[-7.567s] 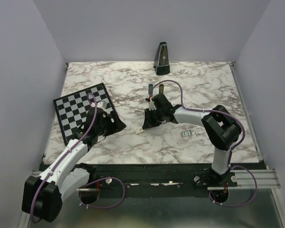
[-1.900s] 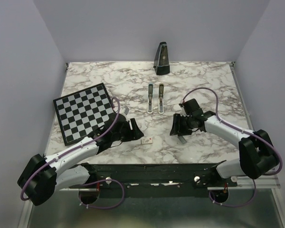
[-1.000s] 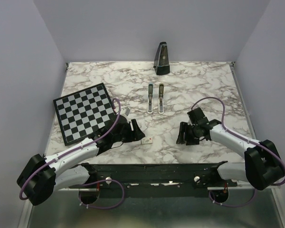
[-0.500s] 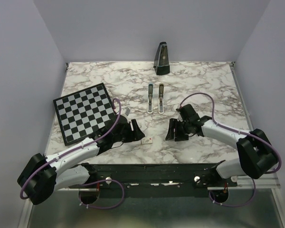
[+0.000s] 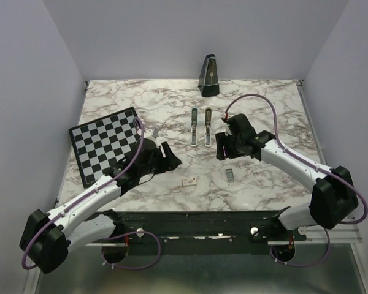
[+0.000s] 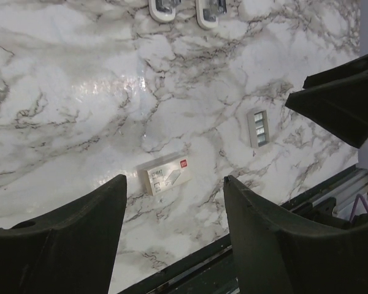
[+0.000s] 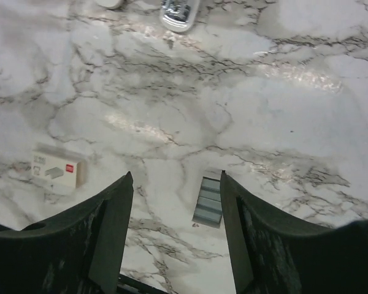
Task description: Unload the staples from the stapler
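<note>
Toward the far middle of the table [image 5: 276,116], the stapler [image 5: 194,128] lies splayed open as two slim pale bars side by side, dark channels facing up, short of the metronome [image 5: 209,75] and well right of the chessboard [image 5: 107,144]. Both wrist views catch only its rounded near ends [image 6: 162,7] [image 7: 179,15] at their top edges. A short grey strip [image 5: 230,174] that looks like staples lies flat on the marble nearer the arms, apart from the stapler, with a small white box [image 5: 189,181] to its left; the same strip [image 7: 210,201] shows just past the right fingers, and strip [image 6: 257,127] and box [image 6: 165,174] both show in the left wrist view. The left gripper [image 5: 168,156] is spread wide and holds nothing, hanging over the box [image 6: 175,180]; the right gripper [image 5: 221,149] is likewise wide and empty [image 7: 175,180], close to the stapler's near ends. With the strip already out, the unloading looks largely done, though whether any staples remain in the channels cannot be told. The stapler should be light, stiff and smooth, so it may skate on this glossy top if nudged; a pinch across one bar's narrow width near its middle seems safest. The strip is probably thin and brittle and could snap if squeezed on its faces.
</note>
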Tool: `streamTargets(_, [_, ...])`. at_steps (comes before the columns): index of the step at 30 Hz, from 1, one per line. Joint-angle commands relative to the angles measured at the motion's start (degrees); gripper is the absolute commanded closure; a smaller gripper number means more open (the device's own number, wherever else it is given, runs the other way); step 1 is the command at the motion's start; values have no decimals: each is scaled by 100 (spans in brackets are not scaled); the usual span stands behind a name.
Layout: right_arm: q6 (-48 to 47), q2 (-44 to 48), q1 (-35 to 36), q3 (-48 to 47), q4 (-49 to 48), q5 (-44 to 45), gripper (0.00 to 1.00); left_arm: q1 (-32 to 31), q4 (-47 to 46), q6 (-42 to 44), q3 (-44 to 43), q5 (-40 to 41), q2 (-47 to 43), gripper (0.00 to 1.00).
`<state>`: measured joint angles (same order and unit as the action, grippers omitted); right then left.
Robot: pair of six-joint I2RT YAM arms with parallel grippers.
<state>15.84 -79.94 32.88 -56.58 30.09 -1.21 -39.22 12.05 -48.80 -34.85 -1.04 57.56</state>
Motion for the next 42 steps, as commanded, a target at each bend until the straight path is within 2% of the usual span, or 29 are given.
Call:
streamTargets(1, [201, -504, -10, -100, 938, 588, 33, 257, 455, 256, -206, -168, -236, 28])
streamTargets(7, [78, -663, -1, 164, 982, 631, 33, 450, 579, 362, -49, -414, -430, 28])
streamTargets(14, [122, -882, -1, 314, 894, 420, 40, 451, 430, 257, 84, -485, -456, 28])
streamTargets(29, [7, -1445, -10, 77, 613, 323, 41, 459, 333, 204, 198, -450, -465, 28])
streamTargets(38, [-133, -1612, -10, -3, 507, 271, 48, 451, 95, 81, 470, -467, -483, 28])
streamTargets(42, [-519, -1648, -1, -29, 419, 148, 53, 451, 95, 90, 453, -467, -456, 28])
